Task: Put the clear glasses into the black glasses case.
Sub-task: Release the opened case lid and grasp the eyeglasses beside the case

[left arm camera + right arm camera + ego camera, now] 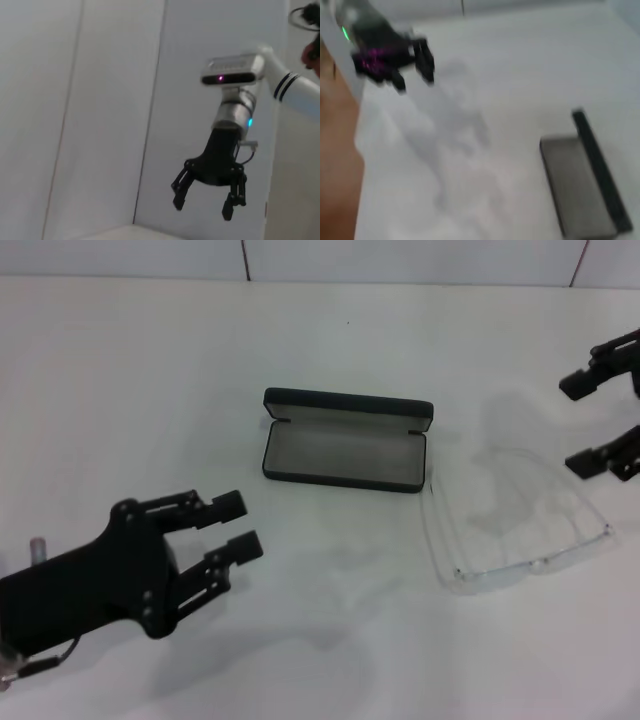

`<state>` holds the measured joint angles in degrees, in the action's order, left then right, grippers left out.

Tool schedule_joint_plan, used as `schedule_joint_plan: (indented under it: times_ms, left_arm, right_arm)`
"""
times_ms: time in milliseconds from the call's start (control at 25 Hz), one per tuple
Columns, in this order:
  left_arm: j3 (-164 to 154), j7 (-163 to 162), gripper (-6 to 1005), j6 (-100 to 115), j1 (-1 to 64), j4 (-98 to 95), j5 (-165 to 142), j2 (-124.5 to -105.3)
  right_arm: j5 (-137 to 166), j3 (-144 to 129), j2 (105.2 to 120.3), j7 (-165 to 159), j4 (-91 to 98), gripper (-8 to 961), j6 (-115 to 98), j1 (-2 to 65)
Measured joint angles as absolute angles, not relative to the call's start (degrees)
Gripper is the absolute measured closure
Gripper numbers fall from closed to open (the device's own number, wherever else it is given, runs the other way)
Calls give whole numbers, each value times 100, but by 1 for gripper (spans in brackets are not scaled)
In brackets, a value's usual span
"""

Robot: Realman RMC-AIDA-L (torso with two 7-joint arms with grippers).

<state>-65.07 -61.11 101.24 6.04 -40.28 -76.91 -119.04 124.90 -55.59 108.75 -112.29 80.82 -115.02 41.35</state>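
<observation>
The black glasses case [345, 452] lies open in the middle of the white table, its grey lining bare and its lid standing at the far side; the right wrist view shows the case [585, 185] too. The clear glasses [505, 575] rest on the table just right of the case, lens toward me and arms pointing away. My right gripper [588, 422] hovers open at the right edge, beyond the glasses, and the left wrist view shows this right gripper [207, 197] open in the air. My left gripper [238, 527] is open at the lower left, away from both objects.
A white wall with thin seams [245, 258] backs the table. A brown strip [335, 165] runs along the table's edge in the right wrist view. Bare white table surface [330, 630] lies between my left gripper and the glasses.
</observation>
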Motion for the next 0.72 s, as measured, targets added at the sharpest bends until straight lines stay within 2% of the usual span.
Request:
schedule_joint_plan:
  times_ms: [80,120,200,400,520,720]
  left_arm:
    - [-6345,-6194,601,10122,577,-4004,-7848,-11930]
    - [-6318,-6185,596,10121,565,-3993,-7870,-11938]
    - [-6283,-6112,587,10122,551,-3928,-7883,-11948]
    - [-6001,-5962,410,10135,643,-3613,-7875,-11944]
    - [-5954,-5877,409,10150,706,-3548,-7906,-11938]
    - [-5967,-5867,408,10138,759,-3527,-7939,-11945]
  right_arm:
    - [12931,-5688,10980,-11310,8099,80,-11570,4367]
    - [13362,-5861,11113,-11422,8101,80,-11617,4562]
    - [13515,-5953,11164,-11454,8100,80,-11644,4633]
    - [14268,-6841,11422,-11464,8089,81,-11682,4884]
    - [14573,-7291,11508,-11453,8047,81,-11665,5026]
    - [14800,-7992,11528,-11401,8021,81,-11496,5152]
